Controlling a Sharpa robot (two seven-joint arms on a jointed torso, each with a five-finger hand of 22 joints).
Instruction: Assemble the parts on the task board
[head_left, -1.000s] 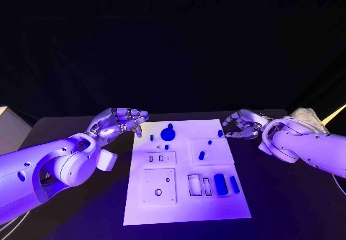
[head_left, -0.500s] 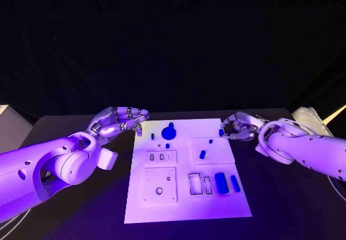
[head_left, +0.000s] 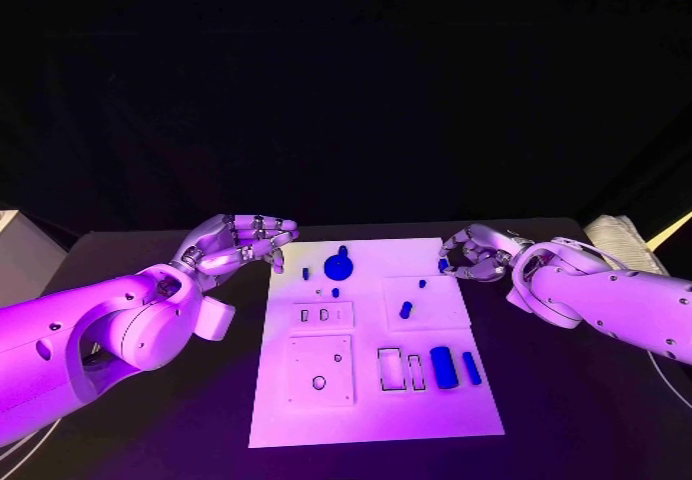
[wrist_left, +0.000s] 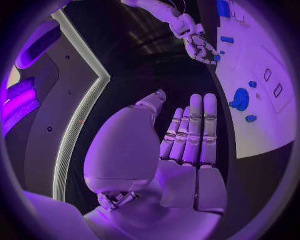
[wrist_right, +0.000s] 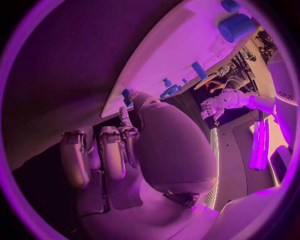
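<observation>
From the head camera the right hand (head_left: 476, 253) crowds a small blue part (head_left: 443, 265) at the task board (head_left: 375, 400) edge, grasp unclear, so it could get nudged off; left wrist: left hand (wrist_left: 187, 145) open, empty.

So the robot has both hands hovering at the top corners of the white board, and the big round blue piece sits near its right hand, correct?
Not quite. In the head view the big round blue piece lies on the task board nearer the left hand, not the right hand. The rest holds: each hand is at a far corner of the board.
</observation>
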